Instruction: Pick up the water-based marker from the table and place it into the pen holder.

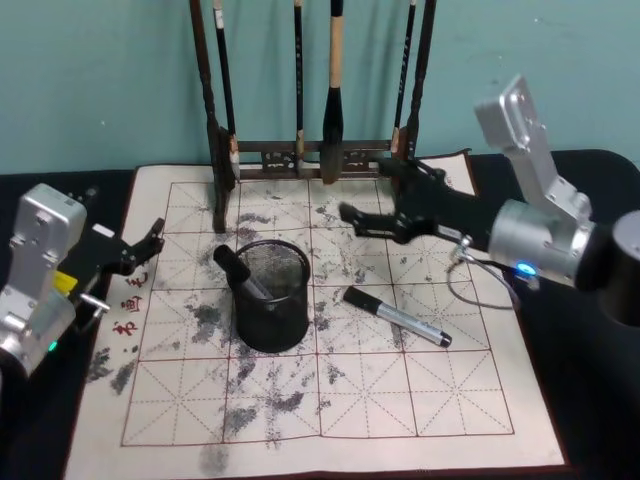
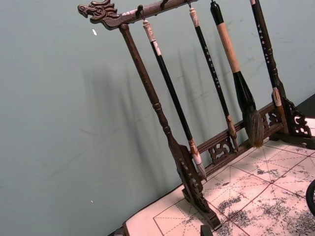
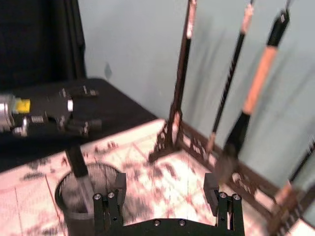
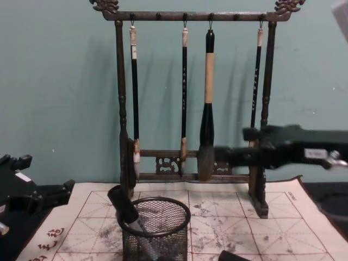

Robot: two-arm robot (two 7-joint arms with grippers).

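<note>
**Marker flat on mat; both grippers empty**

The pen holder stood upright on the grid mat, a little left of the mat's centre. The mat lay on a black desk.

One marker lay flat on the mat near the holder's right side, not touching it. Its dark end pointed toward the holder and its grey end toward the mat's right edge. A second marker leaned inside the holder against the left rim, dark end up.

The right gripper hung over the far half of the mat, between the brush rack on the far edge and the lying marker. Its jaws were wide apart and held nothing.

The left gripper was at the mat's left edge, well apart from the holder, fingers spread and empty.
</note>
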